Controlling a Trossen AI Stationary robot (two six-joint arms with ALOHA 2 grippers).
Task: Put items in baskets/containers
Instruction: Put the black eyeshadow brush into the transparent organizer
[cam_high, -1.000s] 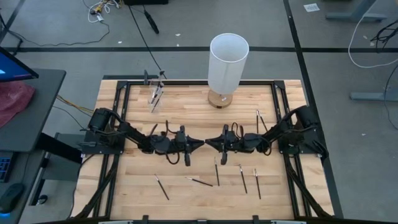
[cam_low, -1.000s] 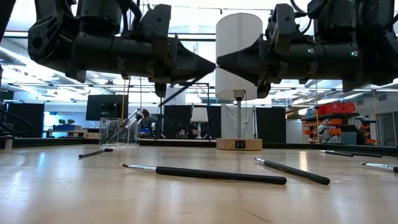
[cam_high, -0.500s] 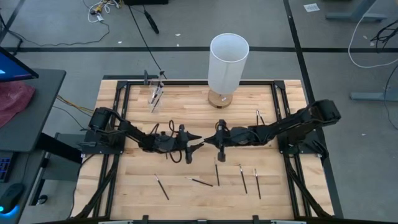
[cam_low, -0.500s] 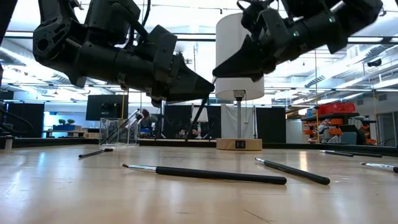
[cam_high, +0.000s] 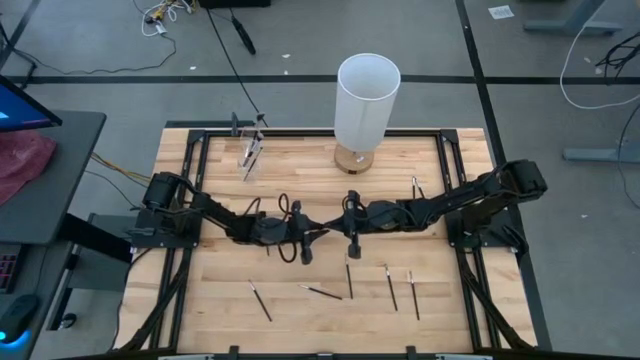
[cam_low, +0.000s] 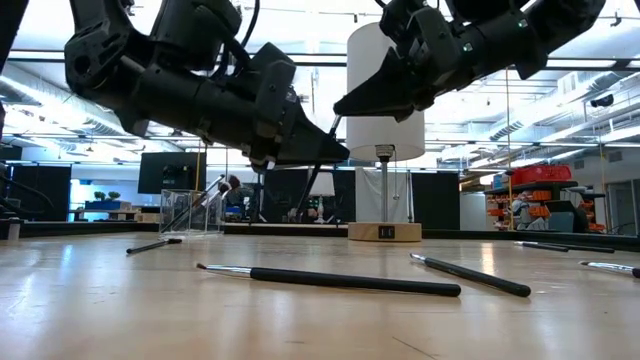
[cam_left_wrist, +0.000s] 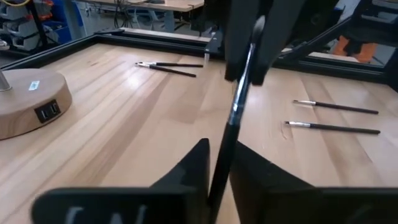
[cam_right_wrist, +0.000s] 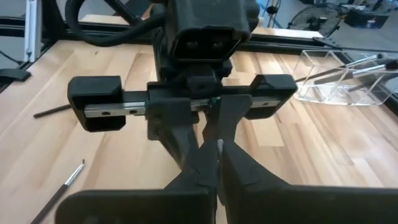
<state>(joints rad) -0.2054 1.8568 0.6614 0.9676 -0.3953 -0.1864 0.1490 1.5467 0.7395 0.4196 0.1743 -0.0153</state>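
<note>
The brush in play (cam_left_wrist: 233, 118) hangs in the air over the middle of the table (cam_high: 220, 300), standing steeply, and only your right arm has it. Your right gripper (cam_right_wrist: 217, 152) is pinched tight on its upper end; in the right wrist view a pale tip shows just between the closed fingers. Your left gripper (cam_left_wrist: 219, 155) comes at it nose to nose, a little lower, and its fingers (cam_left_wrist: 198, 163) sit close against the handle on either side, closing on it. In the low view the two gripper noses nearly meet, with the thin handle slanting down below them, clear of the wood.

The clear cup (cam_high: 250, 155) stands well apart from that meeting point, near the far edge on the left arm's side, and already has a few brushes (cam_right_wrist: 348, 67) leaning in it.

More loose brushes (cam_high: 349, 275) lie flat on the near half of the table, spread in a rough row, and two more lie farther back by the right arm. A white-shaded lamp (cam_high: 367, 100) on a round wooden base stands at the far edge, between the arms.
</note>
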